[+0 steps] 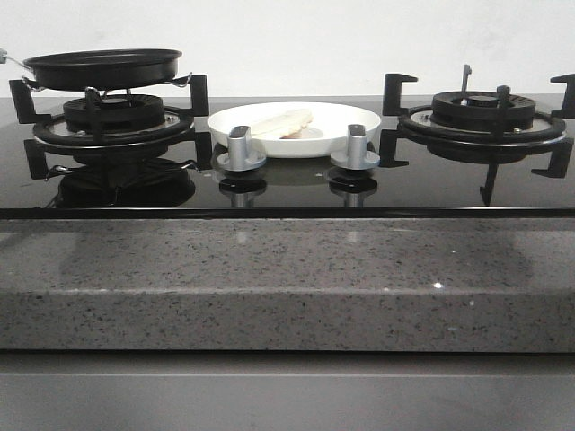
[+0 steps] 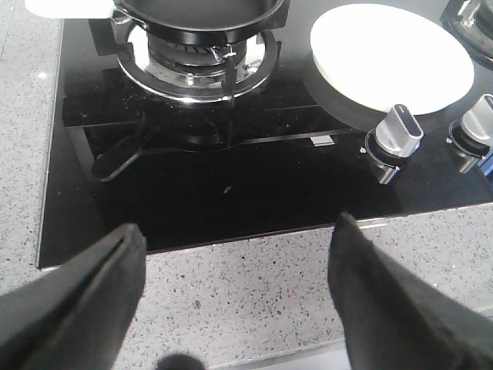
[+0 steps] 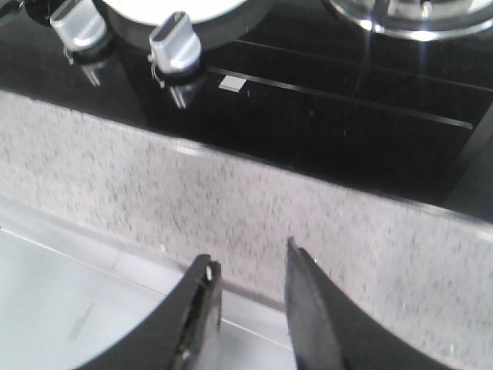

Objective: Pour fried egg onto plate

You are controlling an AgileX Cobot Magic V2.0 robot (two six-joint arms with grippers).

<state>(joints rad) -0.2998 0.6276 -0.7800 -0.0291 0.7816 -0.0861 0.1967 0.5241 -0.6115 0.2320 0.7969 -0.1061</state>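
Pale cream fried egg (image 1: 283, 122) lying folded in round glossy white plate (image 1: 359, 117), frame centre; black frying pan (image 1: 103, 67) upper left. Left fingers (image 2: 92, 301) spread wide; right fingers (image 3: 312, 308) slightly parted, both empty.

No text, brand, number or sign can be read in any of the views. The only things that look like labels are two small pale rectangular marks (image 3: 229, 83) on the black glass hob (image 3: 323, 116), one just beside the nearer control knob (image 3: 176, 46) at about its four o'clock in the right wrist view. The other shows in the left wrist view (image 2: 325, 140), but both are too small and blurred to make out any lettering. The knobs themselves carry no legible markings, and the speckled tabletop (image 1: 269, 287) bears none.
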